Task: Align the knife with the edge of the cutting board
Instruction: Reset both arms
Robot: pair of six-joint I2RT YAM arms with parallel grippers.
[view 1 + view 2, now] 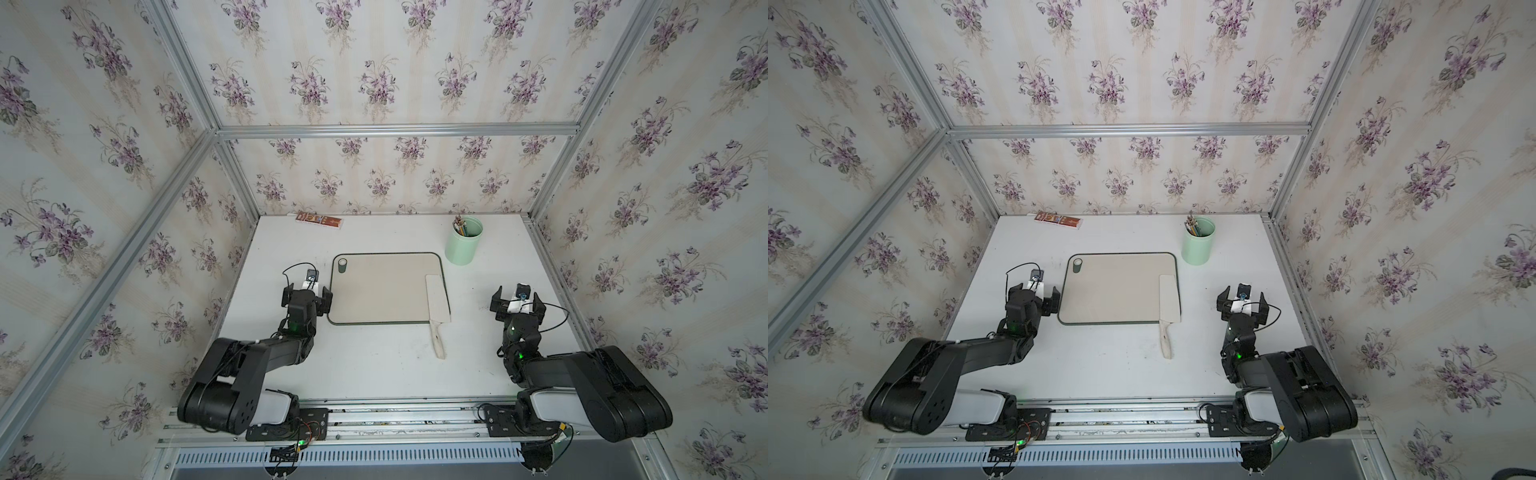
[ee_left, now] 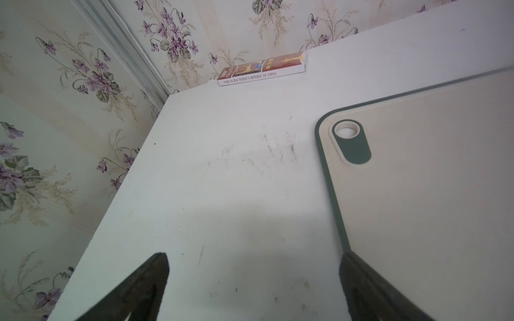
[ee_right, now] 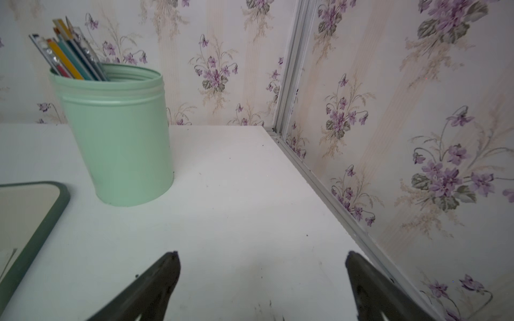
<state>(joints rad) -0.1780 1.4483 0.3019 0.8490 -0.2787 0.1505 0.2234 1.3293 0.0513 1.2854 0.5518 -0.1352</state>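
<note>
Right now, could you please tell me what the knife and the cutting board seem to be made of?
The knife: probably ceramic or plastic; the blade is matte white, with no metal gleam. The cutting board: likely plastic; smooth matte beige face, dark green rim.

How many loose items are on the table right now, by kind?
Cutting board: 1
Knife: 1
Mint pencil cup: 1
Printed box: 1
Total: 4
</note>
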